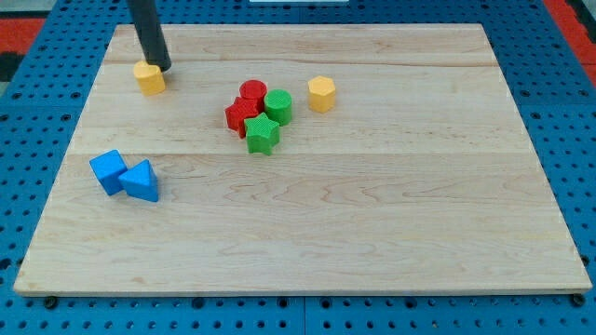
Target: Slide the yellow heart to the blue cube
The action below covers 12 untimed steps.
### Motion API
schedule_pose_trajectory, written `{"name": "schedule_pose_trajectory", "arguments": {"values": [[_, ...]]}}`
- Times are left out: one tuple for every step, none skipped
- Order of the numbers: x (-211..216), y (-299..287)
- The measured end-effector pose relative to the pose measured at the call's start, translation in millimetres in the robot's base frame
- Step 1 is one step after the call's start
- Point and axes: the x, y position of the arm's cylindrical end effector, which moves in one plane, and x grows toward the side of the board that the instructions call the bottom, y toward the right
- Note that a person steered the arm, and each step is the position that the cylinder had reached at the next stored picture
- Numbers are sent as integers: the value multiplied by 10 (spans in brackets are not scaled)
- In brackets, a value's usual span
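Observation:
The yellow heart (pixel 148 78) lies near the board's top left. My tip (pixel 161 68) touches the heart's upper right side, the dark rod rising from it to the view's top. The blue cube (pixel 108 171) sits at the left, well below the heart, touching a blue triangular block (pixel 142 181) on its right.
A cluster sits in the upper middle: a red cylinder (pixel 252 93), a red star (pixel 242 115), a green cylinder (pixel 277 106) and a green star (pixel 263 134). A yellow hexagon block (pixel 321 94) stands just right of them. The wooden board (pixel 372 233) lies on a blue pegboard.

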Motion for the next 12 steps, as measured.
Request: {"name": "schedule_pose_trajectory", "arguments": {"values": [[280, -133], [627, -149], [1032, -129], [1258, -127], [1100, 371], [1080, 41], [826, 77], [681, -121], [867, -282], [942, -451], [1015, -497], [1227, -578]]}}
